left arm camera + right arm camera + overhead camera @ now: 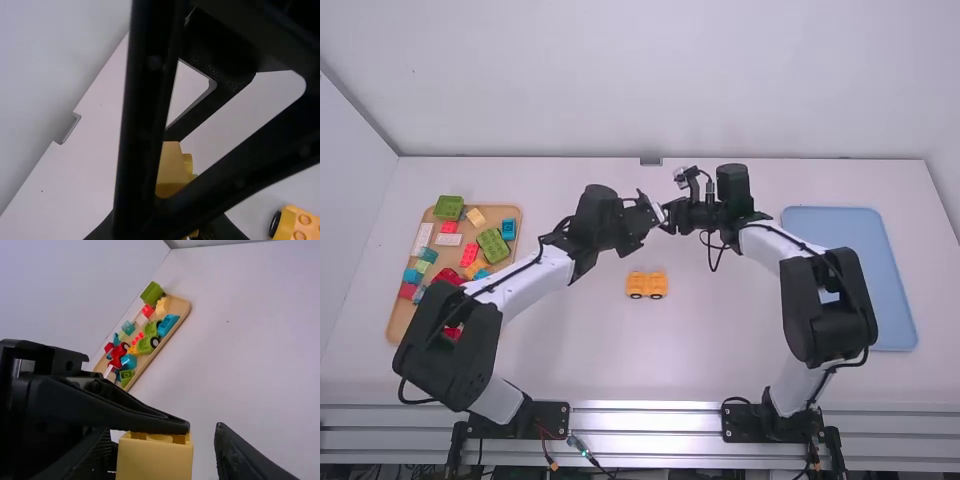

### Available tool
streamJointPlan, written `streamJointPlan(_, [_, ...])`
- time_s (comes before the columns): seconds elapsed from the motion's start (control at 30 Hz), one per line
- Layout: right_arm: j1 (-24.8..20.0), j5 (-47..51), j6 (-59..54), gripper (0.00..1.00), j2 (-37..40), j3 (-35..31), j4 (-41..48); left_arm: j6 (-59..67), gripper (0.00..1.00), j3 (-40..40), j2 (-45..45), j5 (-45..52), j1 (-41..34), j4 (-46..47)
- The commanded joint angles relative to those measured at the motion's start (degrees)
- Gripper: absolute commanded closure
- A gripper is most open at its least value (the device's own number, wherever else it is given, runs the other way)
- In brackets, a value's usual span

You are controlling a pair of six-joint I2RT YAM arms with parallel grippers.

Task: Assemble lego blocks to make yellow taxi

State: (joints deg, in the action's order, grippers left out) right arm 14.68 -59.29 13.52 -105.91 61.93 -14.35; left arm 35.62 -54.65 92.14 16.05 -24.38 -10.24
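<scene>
you look to be mid-handover: the left gripper (654,211) seems closed on the yellow block (155,461), though its pads are partly hidden. the right gripper (162,432) stands open around it, with a gap beside one finger. centre the right fingers before you close them — gently, so the block doesn't twist — then let the left fingers go and back them straight out.

the high view gives you the wheeled base (646,285) on the worktop (590,350), nearer the grippers than the arm bases; the left wrist view adds its studs — handy for lining up — while the right wrist view reveals that side gap.
</scene>
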Motion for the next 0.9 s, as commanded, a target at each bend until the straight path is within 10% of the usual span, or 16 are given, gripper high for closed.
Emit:
streamJointPlan(0.0, [0.0,-0.7,-0.1,0.53,-0.3,1.1,0.3,0.4,0.98,0.3,0.3,0.3,-0.5,-0.5])
streamJointPlan(0.43, [0.1,-0.7,-0.1,0.71,-0.3,1.1,0.3,0.2,0.91,0.3,0.3,-0.6,-0.5,-1.0])
streamJointPlan(0.63, [0.7,-0.7,-0.1,0.74,-0.3,1.1,0.1,0.2,0.58,0.3,0.3,-0.6,-0.3,-1.0])
streamJointPlan(0.77, [0.7,-0.7,-0.1,0.74,-0.3,1.1,-0.2,0.2,0.01,0.3,0.3,-0.6,-0.2,-0.9])
streamJointPlan(0.87, [0.1,0.9,-0.3,0.76,-0.3,1.1,-0.1,-3.7,0.00,0.3,0.3,-2.5,-0.4,-0.8])
